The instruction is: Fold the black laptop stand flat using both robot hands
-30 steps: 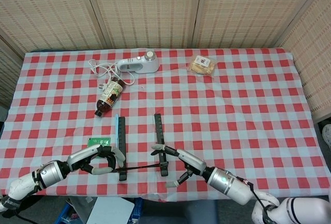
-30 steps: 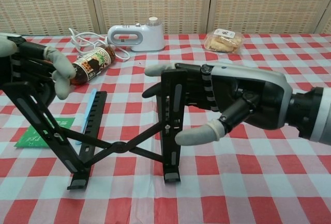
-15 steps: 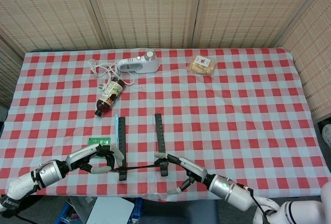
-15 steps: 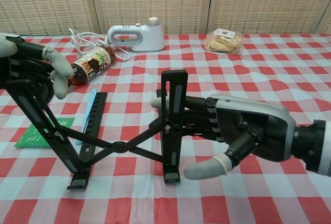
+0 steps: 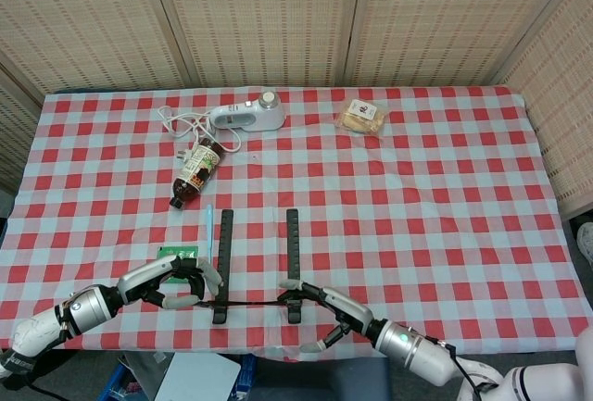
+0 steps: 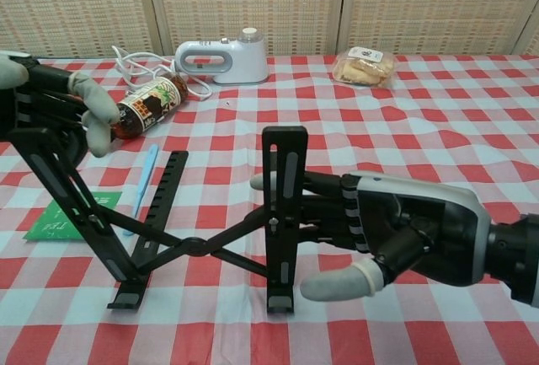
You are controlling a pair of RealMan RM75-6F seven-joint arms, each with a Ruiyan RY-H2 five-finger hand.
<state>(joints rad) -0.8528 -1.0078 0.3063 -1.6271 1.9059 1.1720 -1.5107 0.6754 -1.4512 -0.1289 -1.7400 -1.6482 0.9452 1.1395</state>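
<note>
Desk under a red check cloth; laptop stand sits at its near edge, between both sets of fingers, still raised: two uprights joined by a crossed brace. Left hand grips the top of the left upright, fingers curled round it. Right hand lies just beside the right upright, fingers extended and touching its far side, thumb spread low and free, so it holds nothing, only presses. Judgement: to fold cleanly, the left hold should steady its upright while the right presses the other upright inward and down, both moving evenly so the brace scissors shut without twisting. Risk: the feet sliding on the cloth. Bottle, mixer and snack bag lie well beyond the fingers.
</note>
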